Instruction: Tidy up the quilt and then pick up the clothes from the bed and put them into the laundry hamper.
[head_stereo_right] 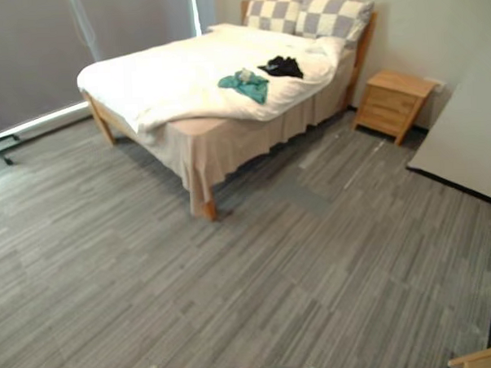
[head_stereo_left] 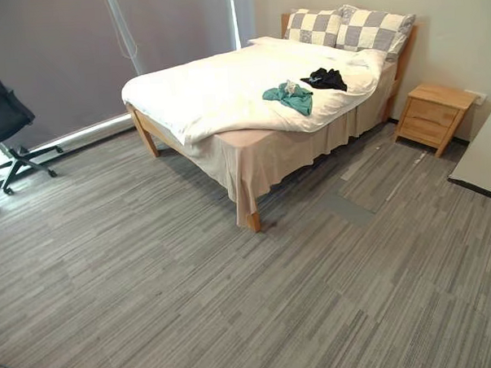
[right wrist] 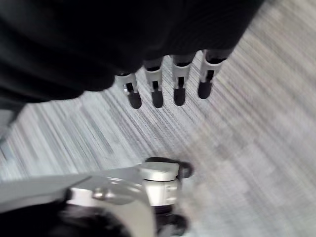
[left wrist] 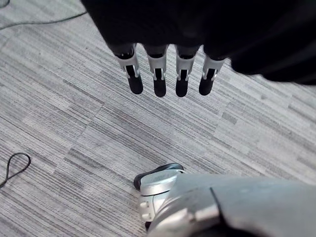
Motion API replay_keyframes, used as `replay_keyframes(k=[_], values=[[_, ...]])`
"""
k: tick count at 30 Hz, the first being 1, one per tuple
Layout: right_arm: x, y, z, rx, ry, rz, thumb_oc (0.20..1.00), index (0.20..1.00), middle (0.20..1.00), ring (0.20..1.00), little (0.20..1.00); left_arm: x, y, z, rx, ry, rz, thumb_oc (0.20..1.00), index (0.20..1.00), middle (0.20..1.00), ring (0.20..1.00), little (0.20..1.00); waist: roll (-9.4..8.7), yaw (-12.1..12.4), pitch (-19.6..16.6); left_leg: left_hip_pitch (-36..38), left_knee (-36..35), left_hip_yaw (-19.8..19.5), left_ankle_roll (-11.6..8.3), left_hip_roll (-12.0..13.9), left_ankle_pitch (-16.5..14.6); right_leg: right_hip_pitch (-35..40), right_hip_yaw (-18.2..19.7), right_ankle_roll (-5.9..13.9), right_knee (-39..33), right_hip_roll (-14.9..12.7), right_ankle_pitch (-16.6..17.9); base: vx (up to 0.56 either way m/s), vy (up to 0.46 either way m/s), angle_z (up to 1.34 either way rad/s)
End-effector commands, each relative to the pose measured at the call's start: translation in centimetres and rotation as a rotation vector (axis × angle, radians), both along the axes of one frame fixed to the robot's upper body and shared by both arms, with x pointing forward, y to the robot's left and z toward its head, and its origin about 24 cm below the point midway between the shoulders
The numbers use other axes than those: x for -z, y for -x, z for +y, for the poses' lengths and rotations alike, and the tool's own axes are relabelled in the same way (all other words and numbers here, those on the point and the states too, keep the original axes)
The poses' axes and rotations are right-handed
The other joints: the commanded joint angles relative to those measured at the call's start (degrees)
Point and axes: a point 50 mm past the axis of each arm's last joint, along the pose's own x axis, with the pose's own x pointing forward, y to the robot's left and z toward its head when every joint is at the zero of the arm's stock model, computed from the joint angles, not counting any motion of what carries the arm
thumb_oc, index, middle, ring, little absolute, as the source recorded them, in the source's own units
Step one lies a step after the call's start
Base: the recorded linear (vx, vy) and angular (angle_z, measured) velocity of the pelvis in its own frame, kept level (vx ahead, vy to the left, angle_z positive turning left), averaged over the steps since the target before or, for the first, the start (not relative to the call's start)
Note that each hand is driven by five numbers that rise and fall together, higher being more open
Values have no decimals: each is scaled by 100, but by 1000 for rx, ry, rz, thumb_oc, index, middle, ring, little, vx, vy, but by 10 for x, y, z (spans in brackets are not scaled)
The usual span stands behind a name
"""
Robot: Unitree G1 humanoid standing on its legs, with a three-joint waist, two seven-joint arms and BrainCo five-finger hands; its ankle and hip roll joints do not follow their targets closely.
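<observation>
From the left eye view I see the wooden-framed bed (head_stereo_left: 253, 163) far ahead across the grey striped floor (head_stereo_left: 234, 298), its white quilt (head_stereo_left: 217, 87) rumpled, a teal garment (head_stereo_left: 291, 97) just beside a black garment (head_stereo_left: 325, 79) near the checked pillows (head_stereo_left: 349, 26). My left hand (left wrist: 163, 74) hangs with fingers straight and apart over the floor; the right hand (right wrist: 168, 84) does likewise. No hamper or readable print in sight; I judge neither hand nearer.

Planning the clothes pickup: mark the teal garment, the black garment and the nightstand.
teal garment (head_stereo_left: 291, 97), left eye view, middle of the crumpled cloth.
black garment (head_stereo_left: 325, 79), left eye view, centre of the heap.
nightstand (head_stereo_left: 432, 116), left eye view, drawer front.
</observation>
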Motion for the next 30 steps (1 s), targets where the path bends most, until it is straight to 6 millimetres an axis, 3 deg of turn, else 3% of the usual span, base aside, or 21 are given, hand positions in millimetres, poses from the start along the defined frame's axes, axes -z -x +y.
replay_keyframes(k=[1,4,10,11,12,14,15,17,18,19,20,21,24,25,26,27,28,29,30], values=[[1,-20,24,-12,-51,-39,1000,1000,1000,1000,1000,-2,-35,-22,67,66,-67,1000,1000,1000,1000,1000,-218,-95,149,738,-1356,-153,301,-510,650,973,699,290,-1792,95,1136,45,10,11],[2,-16,24,27,-62,-33,1000,1000,1000,1000,1000,0,-24,-21,139,42,-21,1000,1000,1000,1000,1000,-204,-141,20,781,-1356,-163,302,-519,551,976,798,309,-1792,109,1133,105,19,-2],[0,-23,17,51,-44,-40,1000,1000,1000,1000,1000,-4,-47,-29,230,9,-88,1000,1000,1000,1000,1000,-155,-156,285,708,-1356,-160,347,-499,557,778,736,288,-1608,119,1083,60,29,-8],[-2,-35,15,67,-42,-74,1000,1000,1000,1000,1000,-7,-61,-27,231,11,-128,1000,1000,1000,1000,1000,-136,-110,421,559,-1356,-133,377,-453,575,236,481,377,-698,200,862,-5,5,-13],[-2,-38,15,72,-44,-86,1000,1000,1000,1000,1000,-7,-63,-27,230,12,-134,1000,1000,1000,1000,1000,-114,-112,452,553,-1356,-123,374,-440,562,26,343,539,-231,192,816,-5,5,-29],[-2,-38,15,72,-44,-86,1000,1000,1000,1000,1000,-7,-63,-27,230,12,-134,1000,1000,1000,1000,1000,-115,-113,451,551,-1356,-123,374,-440,563,23,343,539,-229,191,815,105,6,-24],[-4,-44,13,128,-39,-117,1000,1000,1000,1000,1000,-9,-69,-26,237,-11,-152,1000,1000,1000,1000,1000,-39,-249,752,835,-1356,-107,345,-319,473,-678,-35,768,1064,109,1172,304,-9,-22],[-4,-42,12,135,-27,-109,1000,1000,1000,1000,1000,-10,-71,-24,238,-14,-154,1000,1000,1000,1000,1000,-21,-296,808,940,-1356,-147,314,-281,421,-754,-194,723,949,-3,1121,371,-49,-13],[-3,-30,6,160,38,-60,1000,1000,1000,1000,1000,-10,-72,-27,264,-8,-151,1000,1000,1000,1000,1000,-3,-404,868,1164,-1356,-262,216,-262,182,-829,-447,545,-12,-188,1033,326,-76,27],[-3,-30,6,160,38,-60,1000,1000,1000,1000,1000,-10,-72,-27,264,-8,-151,1000,1000,1000,1000,1000,-1,-408,877,1173,-1356,-266,216,-259,181,-816,-451,545,-17,-187,1034,678,-189,61],[-3,-21,1,209,66,-35,1000,1000,1000,1000,1000,-11,-77,-31,302,-7,-161,1000,1000,1000,1000,1000,-6,-572,902,1422,-1356,-427,118,-254,-92,-1062,-375,553,-1037,-326,1398,503,-170,42],[-3,-19,0,220,70,-23,1000,1000,1000,1000,1000,-12,-80,-33,317,-6,-162,1000,1000,1000,1000,1000,9,-664,892,1496,-1356,-467,69,-192,-209,-1124,-344,645,-1499,-397,1568,683,-241,37],[-2,3,-3,236,73,56,1000,1000,1000,1000,1000,-10,-76,-33,316,-7,-139,1000,1000,1000,1000,1000,58,-808,744,1957,-1356,-524,-9,-42,-598,-1225,-228,777,-1792,-415,1807,610,-261,38],[-2,14,-5,231,82,97,1000,1000,1000,1000,1000,-9,-71,-33,309,-7,-124,1000,1000,1000,1000,1000,43,-824,651,2199,-1356,-547,-18,76,-433,-1084,-207,672,-1788,-322,1995,605,-305,9],[-2,16,-7,230,88,99,1000,1000,1000,1000,1000,-9,-70,-34,307,-6,-124,1000,1000,1000,1000,1000,66,-836,633,2207,-1148,-416,-91,203,-238,-908,-113,651,-1792,-255,1971,609,-311,16],[-2,19,-7,205,84,112,1000,1000,1000,1000,1000,-8,-67,-34,289,-7,-121,1000,1000,1000,1000,1000,84,-797,609,2052,-400,-180,-200,272,42,-623,-90,606,-1792,-190,1989,486,-324,26],[-2,20,-5,186,78,122,1000,1000,1000,1000,1000,-9,-70,-31,267,-11,-137,1000,1000,1000,1000,1000,11,-733,652,1495,689,-110,-317,217,604,-386,-126,508,-1792,-210,1997,395,-384,31],[-2,18,-5,172,79,114,1000,1000,1000,1000,1000,-11,-76,-29,253,-18,-164,1000,1000,1000,1000,1000,-107,-596,803,875,1774,-206,-247,56,1036,-160,-86,357,-1792,-239,1987,318,-414,25],[-2,12,-6,168,82,91,1000,1000,1000,1000,1000,-13,-82,-29,238,-22,-193,1000,1000,1000,1000,1000,-257,-531,853,494,2393,-250,-174,-125,1144,-6,-18,263,-1792,-328,1915,180,-260,13]])
